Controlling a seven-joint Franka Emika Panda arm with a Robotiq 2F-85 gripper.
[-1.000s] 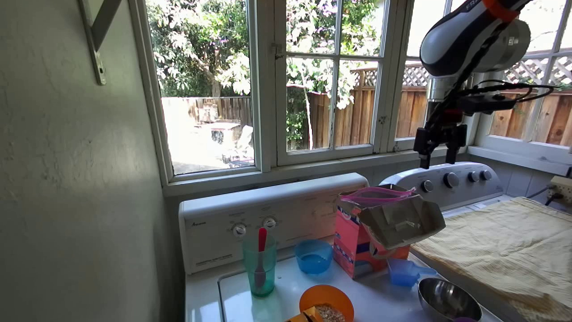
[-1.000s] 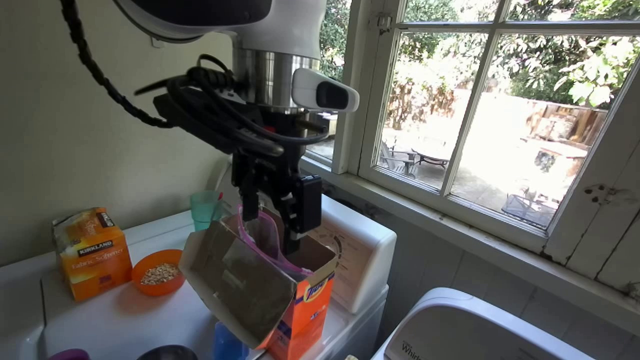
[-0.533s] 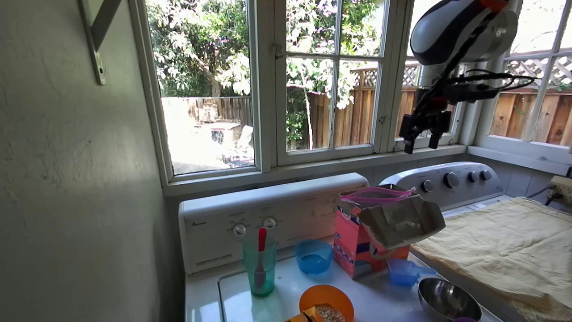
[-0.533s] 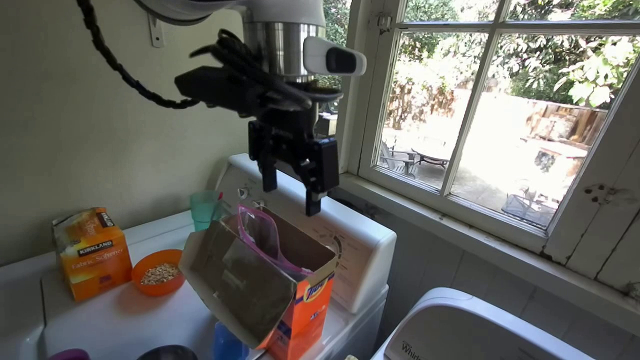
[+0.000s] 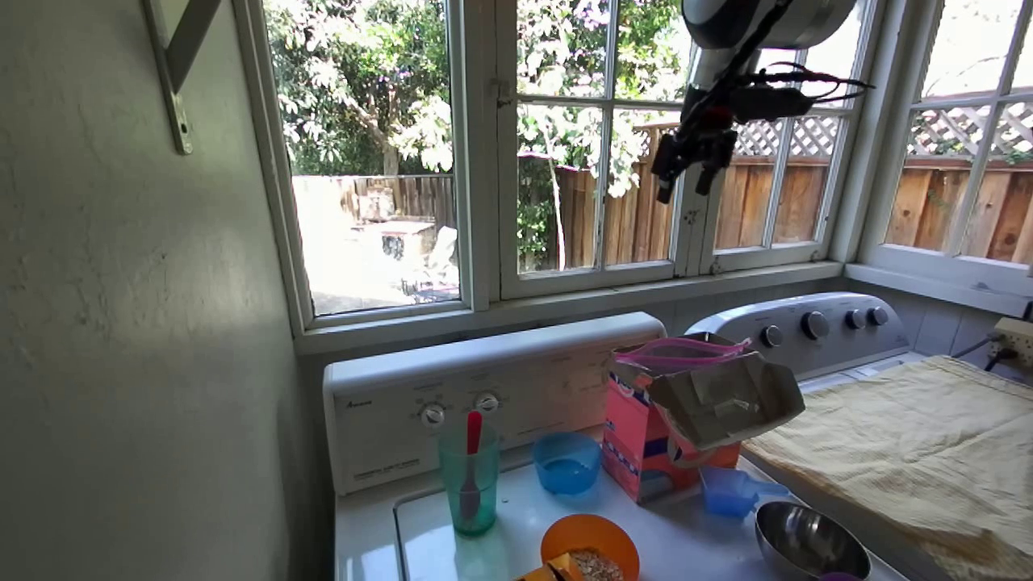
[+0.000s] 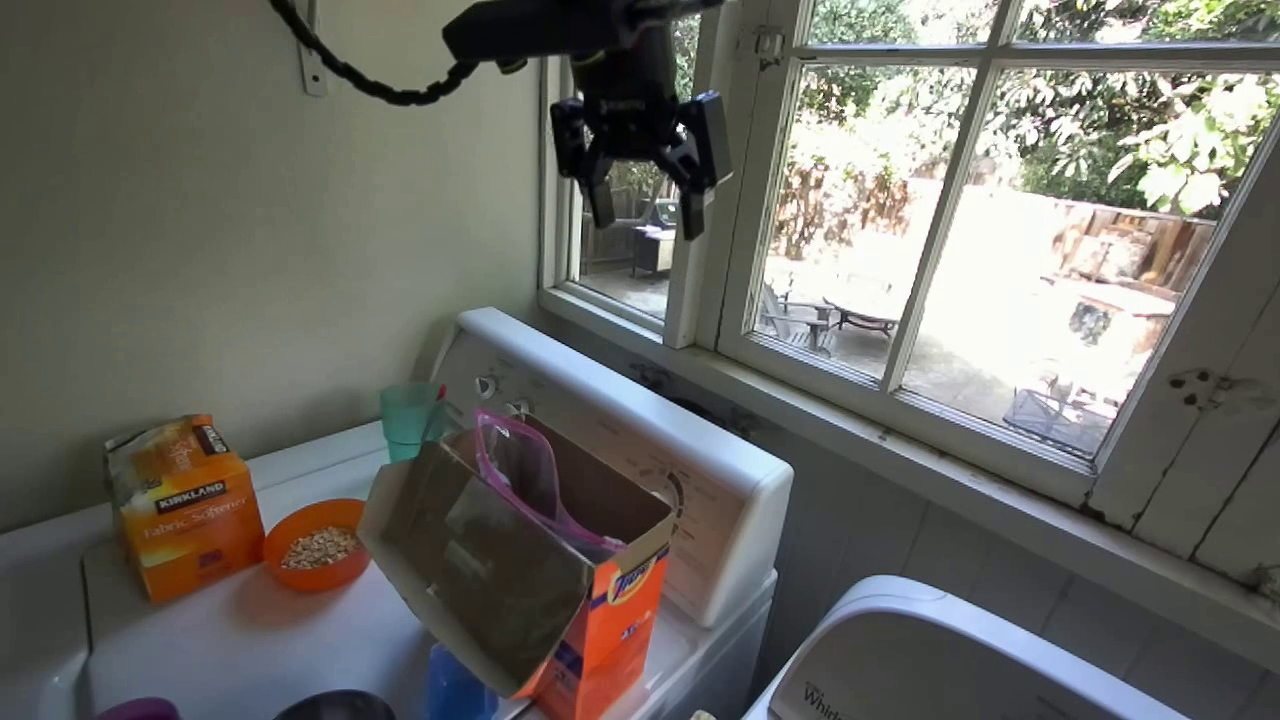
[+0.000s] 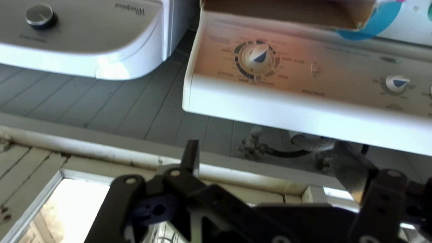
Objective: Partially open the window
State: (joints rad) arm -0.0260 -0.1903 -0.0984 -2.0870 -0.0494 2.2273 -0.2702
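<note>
Here's the window (image 5: 604,153), rising behind and above the white console (image 5: 524,383): long axis upright, top running out of frame, leafy branches (image 5: 553,121) and a brown plank fence (image 5: 637,214) through the panes. It faces into the room, out over the console, and sits in line with its surround.

High above the console hangs the gripper (image 5: 683,192), pointing down, jaws well parted, background showing between the tips in both exterior views. How near they are to the window is hard to judge. Over to the wrist view: the jaws spread wide, sill (image 7: 236,173) visible between them, behind the console.

Down on the tabletop (image 6: 180,660), in front of the console, the orange detergent box (image 6: 632,620) stands with its flap tipped open, a pink-edged bag (image 5: 686,355) poking out. Also close in front of the console, a blue tub (image 5: 566,452) and a green cup (image 5: 460,484), red-handled utensil (image 5: 474,432) standing inside. Farther out from the console: an orange bowl (image 6: 305,578) of flakes, a Kirkland box (image 6: 200,540) just beside it, and a steel bowl (image 5: 779,537).
</note>
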